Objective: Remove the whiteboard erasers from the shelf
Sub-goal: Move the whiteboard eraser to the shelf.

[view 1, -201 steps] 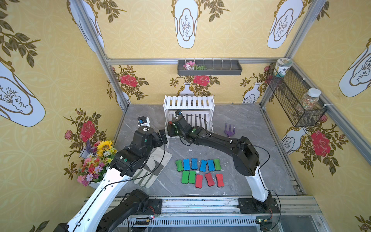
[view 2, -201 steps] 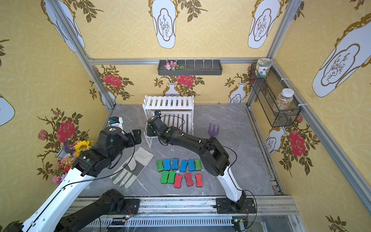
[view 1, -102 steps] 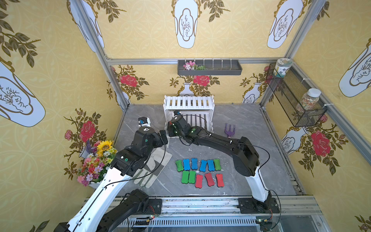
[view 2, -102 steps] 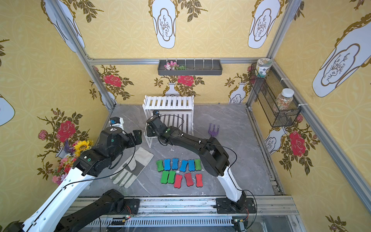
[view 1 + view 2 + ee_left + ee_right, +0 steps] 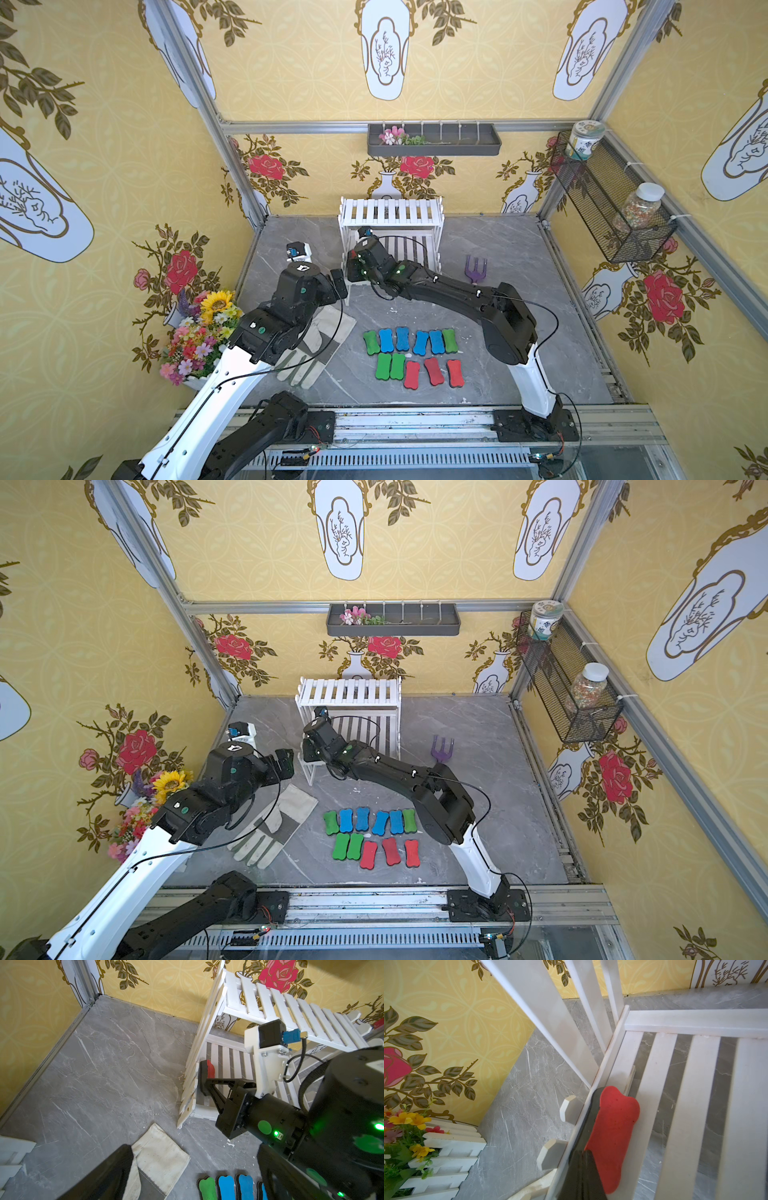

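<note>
Right fingers (image 5: 581,1178), shut empty, touch red eraser (image 5: 612,1126), clear only in wrist views; left fingers (image 5: 286,761) spread.

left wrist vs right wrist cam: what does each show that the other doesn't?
Left wrist only: the whole right pincer, shut empty against the red eraser; the glove; a green eraser and blue erasers on the table; the top tier of the shelf.
Right wrist only: the flowers.
Both: the red eraser on the shelf's lower tier, against its end rail, and the grey table.
</note>
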